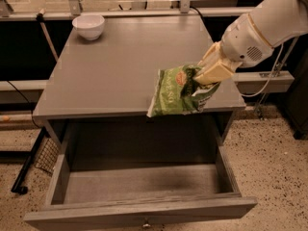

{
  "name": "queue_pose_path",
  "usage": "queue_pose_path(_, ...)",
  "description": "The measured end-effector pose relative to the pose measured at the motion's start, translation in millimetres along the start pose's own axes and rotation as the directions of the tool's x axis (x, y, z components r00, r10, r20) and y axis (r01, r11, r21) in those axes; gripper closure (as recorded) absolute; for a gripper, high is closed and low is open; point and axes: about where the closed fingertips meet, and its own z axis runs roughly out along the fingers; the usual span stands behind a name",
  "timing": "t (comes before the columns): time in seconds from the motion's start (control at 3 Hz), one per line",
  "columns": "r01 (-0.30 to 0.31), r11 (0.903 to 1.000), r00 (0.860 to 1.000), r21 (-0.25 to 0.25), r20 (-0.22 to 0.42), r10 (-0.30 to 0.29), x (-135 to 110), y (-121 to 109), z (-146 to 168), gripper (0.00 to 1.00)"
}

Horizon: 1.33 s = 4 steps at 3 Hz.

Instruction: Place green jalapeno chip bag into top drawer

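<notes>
The green jalapeno chip bag [175, 93] hangs in the air over the front right edge of the grey table [110, 66], its lower white crimped end just past the edge. My gripper [204, 76] is shut on the bag's upper right end, with the cream fingers [217, 70] pinching the foil. The white arm reaches in from the upper right. The top drawer [139, 189] is pulled open below the table, its grey inside empty, with a small knob on its front.
A white bowl [88, 26] stands at the table's back left corner. A rail runs behind the table. A black-handled tool [33, 160] leans at the table's left leg. The floor is speckled.
</notes>
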Motion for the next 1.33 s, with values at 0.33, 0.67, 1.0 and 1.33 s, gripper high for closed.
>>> queue_pose_path(0.33, -0.002, 0.9999, 1.0, -0.014, 0.011, 0.002, 1, 31, 4, 1.0)
queue_pose_path(0.67, -0.024, 0.9995, 1.0, -0.022, -0.014, 0.024, 12, 66, 30, 1.0)
queue_pose_path(1.0, -0.046, 0.9985, 0.998, -0.031, -0.044, 0.044, 21, 84, 53, 1.0)
queue_pose_path(1.33, -0.086, 0.9944, 0.994, -0.062, -0.073, 0.081, 38, 97, 83, 1.0)
